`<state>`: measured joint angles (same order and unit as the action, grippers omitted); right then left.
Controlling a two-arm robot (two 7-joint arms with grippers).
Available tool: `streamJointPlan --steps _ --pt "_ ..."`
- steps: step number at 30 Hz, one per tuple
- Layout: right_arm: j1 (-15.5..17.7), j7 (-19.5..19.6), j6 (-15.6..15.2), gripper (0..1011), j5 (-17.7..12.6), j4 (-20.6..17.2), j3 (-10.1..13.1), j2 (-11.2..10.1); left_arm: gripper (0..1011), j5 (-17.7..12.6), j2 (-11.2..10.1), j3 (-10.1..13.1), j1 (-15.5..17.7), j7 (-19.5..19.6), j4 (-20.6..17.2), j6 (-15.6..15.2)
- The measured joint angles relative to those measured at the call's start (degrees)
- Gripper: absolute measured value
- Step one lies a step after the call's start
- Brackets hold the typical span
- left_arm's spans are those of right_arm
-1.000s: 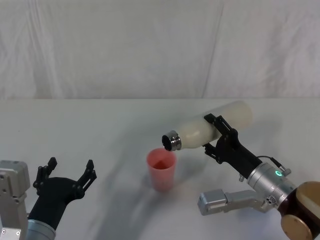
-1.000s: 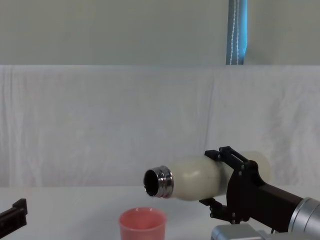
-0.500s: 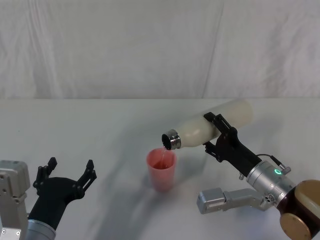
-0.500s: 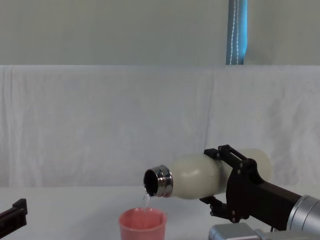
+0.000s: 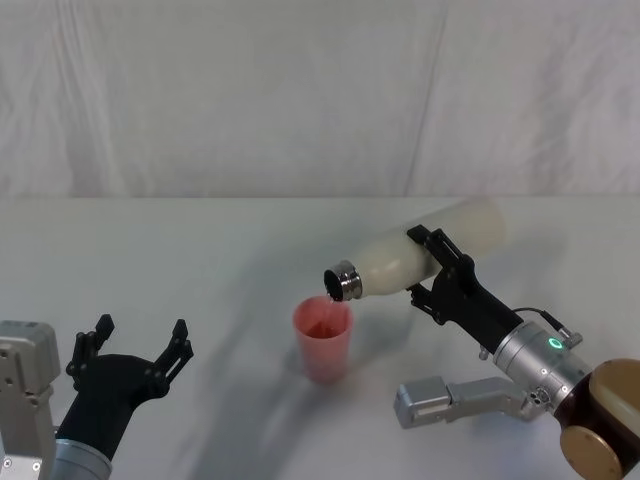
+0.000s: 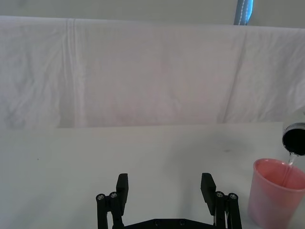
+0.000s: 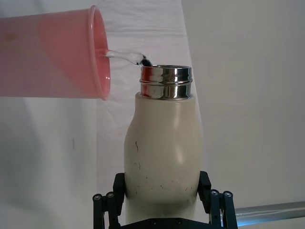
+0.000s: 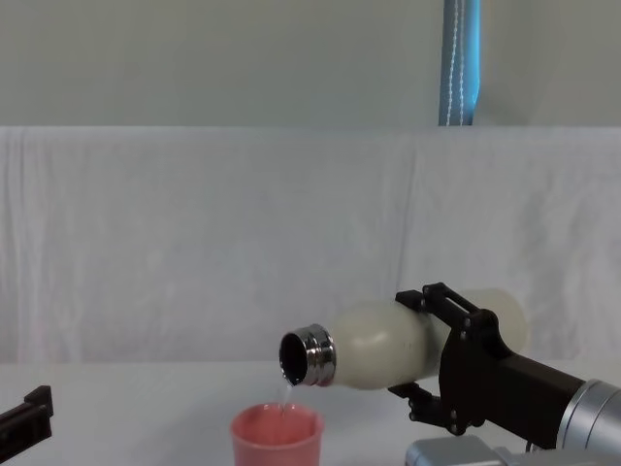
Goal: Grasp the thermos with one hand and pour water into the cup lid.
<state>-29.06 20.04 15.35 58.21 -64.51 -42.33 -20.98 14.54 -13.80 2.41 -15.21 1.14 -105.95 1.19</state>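
Note:
My right gripper (image 5: 437, 268) is shut on the cream-white thermos (image 5: 420, 255), which lies tipped nearly level with its steel neck (image 5: 343, 281) pointing left, just above the pink cup lid (image 5: 323, 338). A thin stream of water runs from the neck into the cup lid (image 8: 277, 436), clearest in the right wrist view between the thermos (image 7: 162, 152) and the cup lid (image 7: 52, 52). The cup lid (image 6: 278, 192) stands upright on the table. My left gripper (image 5: 130, 350) hangs open near the front left, well clear of the cup.
A white cloth hangs as a backdrop behind the table. A grey part of the right arm is held above the table right of the cup. A blue pole (image 8: 461, 63) stands behind the backdrop.
One second ago no water fell from the tipped thermos; a stream began half a second ago and still runs into the cup lid. The thermos has barely shifted. The left arm is still.

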Motion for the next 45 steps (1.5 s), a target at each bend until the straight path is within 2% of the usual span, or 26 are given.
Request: streamJointPlan --steps 40,45 --pt "-0.2 -0.1 -0.6 950 0.0 0.5 -0.3 0.1 1001 0.0 0.0 0.0 0.0 0.0 0.0 0.0" --pt "0.2 -1.0 -0.5 950 -1.9 0.3 0.6 0.5 1001 0.0 0.0 0.0 0.0 0.0 0.0 0.0"
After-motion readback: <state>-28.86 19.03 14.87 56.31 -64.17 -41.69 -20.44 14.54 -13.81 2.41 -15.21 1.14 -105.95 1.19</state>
